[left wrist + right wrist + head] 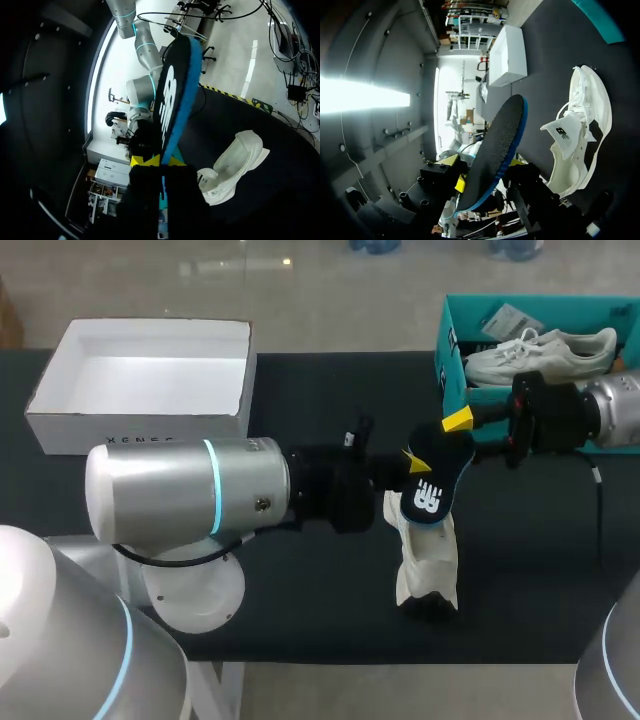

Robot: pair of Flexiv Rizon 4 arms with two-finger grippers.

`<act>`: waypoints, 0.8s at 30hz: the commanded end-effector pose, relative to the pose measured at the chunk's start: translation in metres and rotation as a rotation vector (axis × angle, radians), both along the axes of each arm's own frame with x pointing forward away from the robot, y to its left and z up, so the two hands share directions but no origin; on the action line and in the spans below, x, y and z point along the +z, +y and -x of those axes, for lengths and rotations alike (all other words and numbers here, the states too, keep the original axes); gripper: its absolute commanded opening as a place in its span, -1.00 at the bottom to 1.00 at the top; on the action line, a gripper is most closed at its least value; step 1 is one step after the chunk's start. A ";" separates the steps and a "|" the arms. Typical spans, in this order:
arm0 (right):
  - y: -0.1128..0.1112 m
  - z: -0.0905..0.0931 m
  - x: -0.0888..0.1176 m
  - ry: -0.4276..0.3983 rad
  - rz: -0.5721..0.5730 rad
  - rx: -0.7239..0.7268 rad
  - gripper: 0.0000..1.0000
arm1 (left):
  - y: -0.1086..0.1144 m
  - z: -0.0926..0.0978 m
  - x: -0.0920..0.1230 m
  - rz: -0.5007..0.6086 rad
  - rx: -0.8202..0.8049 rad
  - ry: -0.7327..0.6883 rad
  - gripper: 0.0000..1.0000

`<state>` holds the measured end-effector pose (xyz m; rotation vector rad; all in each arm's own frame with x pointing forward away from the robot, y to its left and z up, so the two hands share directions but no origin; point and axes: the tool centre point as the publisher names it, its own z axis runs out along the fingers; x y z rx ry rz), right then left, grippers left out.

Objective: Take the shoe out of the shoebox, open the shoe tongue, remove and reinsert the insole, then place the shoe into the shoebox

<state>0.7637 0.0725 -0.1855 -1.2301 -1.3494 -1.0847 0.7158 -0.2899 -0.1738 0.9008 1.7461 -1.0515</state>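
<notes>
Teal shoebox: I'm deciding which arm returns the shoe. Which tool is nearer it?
Right. The right tool sits close beside the teal shoebox, at the upper end of the insole; the left tool grips the insole farther out, toward the middle of the table.

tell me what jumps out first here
The black insole held up over the middle of the table, clamped in the left gripper, with the right gripper close by it. Under it a white shoe lies on the table; a second shoe sits in the teal shoebox at the far right.
</notes>
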 end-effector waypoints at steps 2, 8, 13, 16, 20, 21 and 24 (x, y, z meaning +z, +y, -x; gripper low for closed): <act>0.001 0.001 0.000 0.000 0.002 -0.002 -0.12 | -0.017 -0.004 -0.001 -0.009 0.049 -0.013 -1.00; 0.001 0.001 0.000 0.000 0.002 -0.002 -1.00 | -0.013 -0.009 -0.002 0.006 0.071 -0.001 -1.00; 0.001 0.001 0.000 0.000 0.002 -0.002 -1.00 | -0.009 -0.008 -0.001 0.023 0.077 0.009 -1.00; 0.001 0.001 0.000 0.000 0.002 -0.002 -1.00 | -0.007 -0.010 0.000 0.033 0.082 0.012 -1.00; 0.001 0.001 0.000 0.000 0.002 -0.002 -1.00 | -0.006 -0.010 0.001 0.040 0.084 0.016 -1.00; 0.001 0.001 0.000 0.000 0.002 -0.002 -1.00 | -0.005 -0.010 0.002 0.042 0.086 0.017 -0.57; 0.001 0.001 0.000 0.000 0.002 -0.002 -1.00 | -0.003 -0.009 0.004 0.078 0.082 0.031 1.00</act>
